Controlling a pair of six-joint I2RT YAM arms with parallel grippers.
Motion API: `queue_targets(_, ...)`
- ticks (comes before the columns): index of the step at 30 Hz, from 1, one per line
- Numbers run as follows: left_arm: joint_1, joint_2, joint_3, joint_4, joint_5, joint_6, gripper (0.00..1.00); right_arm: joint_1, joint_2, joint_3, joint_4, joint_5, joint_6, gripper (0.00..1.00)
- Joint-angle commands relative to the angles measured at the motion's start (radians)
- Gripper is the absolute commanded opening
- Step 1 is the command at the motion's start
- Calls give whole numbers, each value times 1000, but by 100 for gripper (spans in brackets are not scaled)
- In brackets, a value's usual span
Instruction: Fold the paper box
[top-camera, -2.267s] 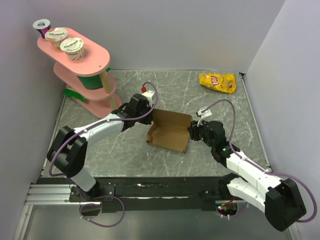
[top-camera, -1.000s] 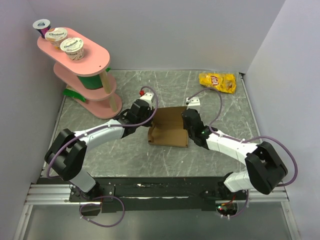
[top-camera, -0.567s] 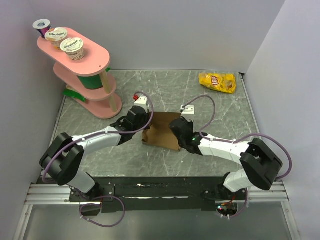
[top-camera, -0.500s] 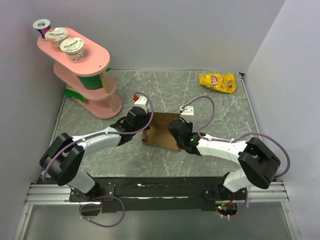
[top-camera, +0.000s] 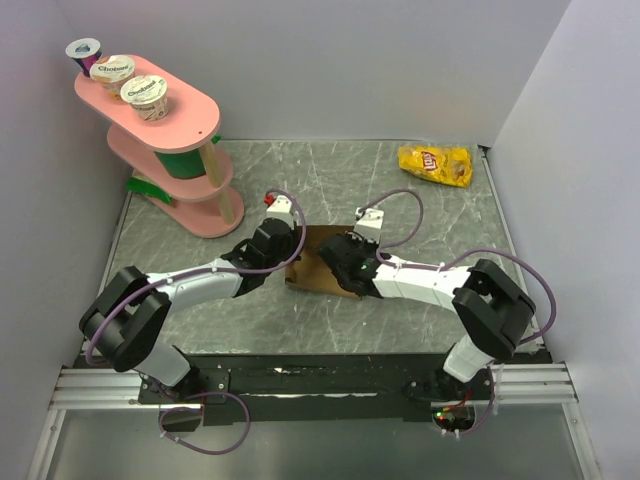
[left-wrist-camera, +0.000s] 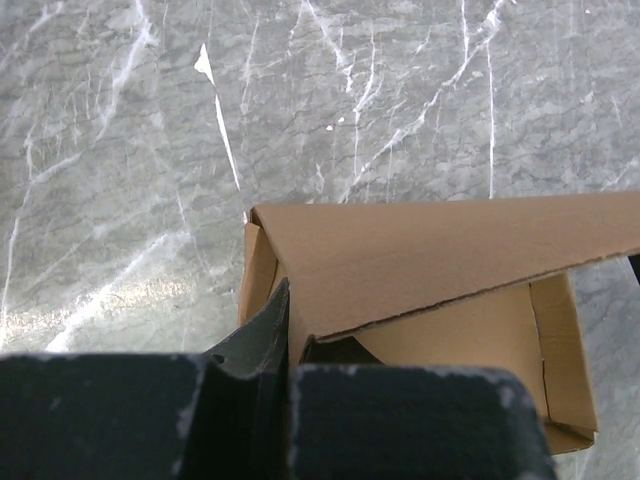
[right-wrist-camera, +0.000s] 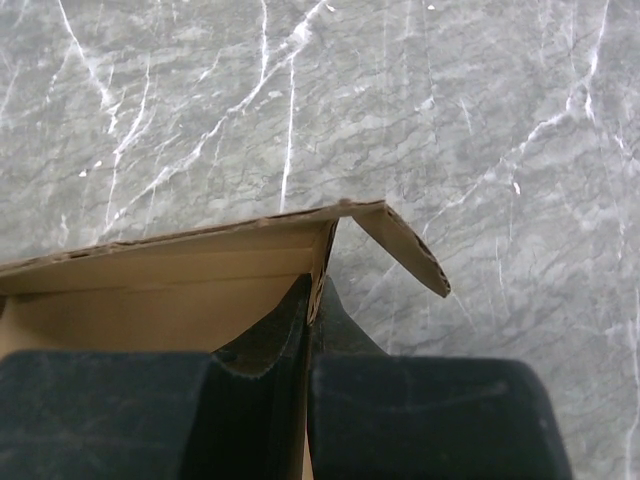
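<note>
The paper box (top-camera: 318, 262) is plain brown cardboard, half folded, in the middle of the table between both grippers. My left gripper (top-camera: 288, 258) is shut on its left wall; in the left wrist view the jaws (left-wrist-camera: 292, 330) pinch the cardboard (left-wrist-camera: 440, 250) under a slanting lid flap. My right gripper (top-camera: 340, 260) is shut on the box's right side; in the right wrist view its jaws (right-wrist-camera: 312, 305) clamp a wall edge of the box (right-wrist-camera: 180, 290), with a small flap (right-wrist-camera: 405, 245) sticking out to the right.
A yellow chip bag (top-camera: 435, 164) lies at the back right. A pink tiered stand (top-camera: 165, 140) with yogurt cups (top-camera: 143, 93) stands at the back left. Grey walls close off the left, back and right sides of the marble table (top-camera: 430, 215).
My right gripper has moved slightly left and closed on the box's right side. The box has shifted slightly left and looks flatter. My left gripper keeps its hold.
</note>
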Motion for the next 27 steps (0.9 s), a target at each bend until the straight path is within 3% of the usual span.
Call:
queue_targets(1, -40, -1, -30, -18, 106, -53, 1, 70, 22, -57, 28, -89, 85, 0)
queue_targets(4, -40, -8, -45, 9, 84, -54, 1, 116, 12, -107, 87, -58, 70, 0)
queue_targets(8, -40, -29, -109, 70, 34, -59, 1, 161, 40, -107, 27, -11, 106, 0)
queue_targets(18, -40, -34, -199, 187, 17, -71, 1, 246, 173, 11, -307, 40, 329, 0)
queue_targets(19, -40, -28, -199, 187, 18, -74, 1, 251, 193, 24, -348, 48, 409, 0)
queue_targets(21, -40, -23, -199, 189, 20, -80, 1, 265, 204, 55, -474, 72, 477, 0)
queue_targets(26, -40, -17, -200, 192, 8, -84, 1, 302, 166, 55, -565, 92, 544, 0)
queue_targets(27, -38, -18, -203, 192, 1, -81, 1, 318, 152, 61, -582, 95, 550, 13)
